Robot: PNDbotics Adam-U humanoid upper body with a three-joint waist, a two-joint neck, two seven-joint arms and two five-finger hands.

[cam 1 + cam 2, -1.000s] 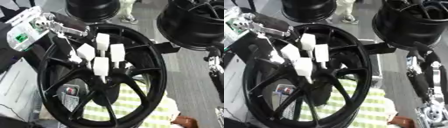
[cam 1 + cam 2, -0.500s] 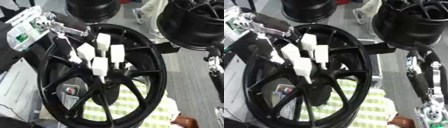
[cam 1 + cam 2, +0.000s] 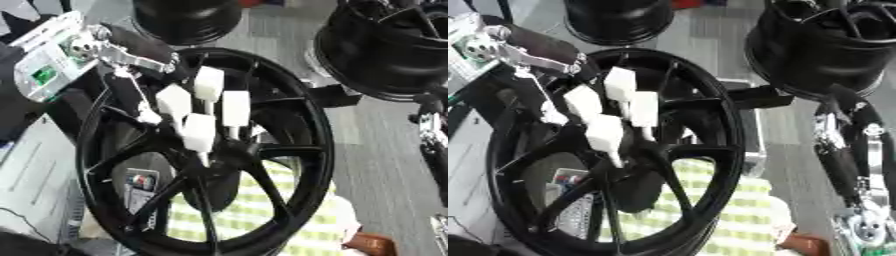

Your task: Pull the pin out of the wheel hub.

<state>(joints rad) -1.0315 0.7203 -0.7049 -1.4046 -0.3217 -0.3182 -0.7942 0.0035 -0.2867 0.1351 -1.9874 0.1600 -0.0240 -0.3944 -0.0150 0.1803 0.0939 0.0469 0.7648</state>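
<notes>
- The black wheel hub (image 3: 262,150) fills the middle of the frame, its spokes running out from a dark centre to a broad black rim.
- The pin cannot be made out for certain; a thin pale stem shows just below the lowest white block, near the hub's centre, and may be it.
- The left robot hand (image 3: 197,107) comes in from the upper left of the frame and reaches over the spokes, its black and silver fingers spread beside the white blocks on the hub.
- The fingers look fairly straight and fanned out; whether one of them touches a white block cannot be told.
- The hand's silver and black wrist with a white housing (image 3: 52,55) sits at the upper left, over the rim's edge.
- The right robot hand (image 3: 846,165) shows at the right edge of the right eye view, dark and silver, hanging well apart from the hub; its finger state cannot be told.
- Under the hub, at lower centre, lies a green-and-white checked cloth (image 3: 306,220).
- Two more black wheels stand behind: one at the upper right (image 3: 833,45), one at the top centre (image 3: 188,20).
</notes>
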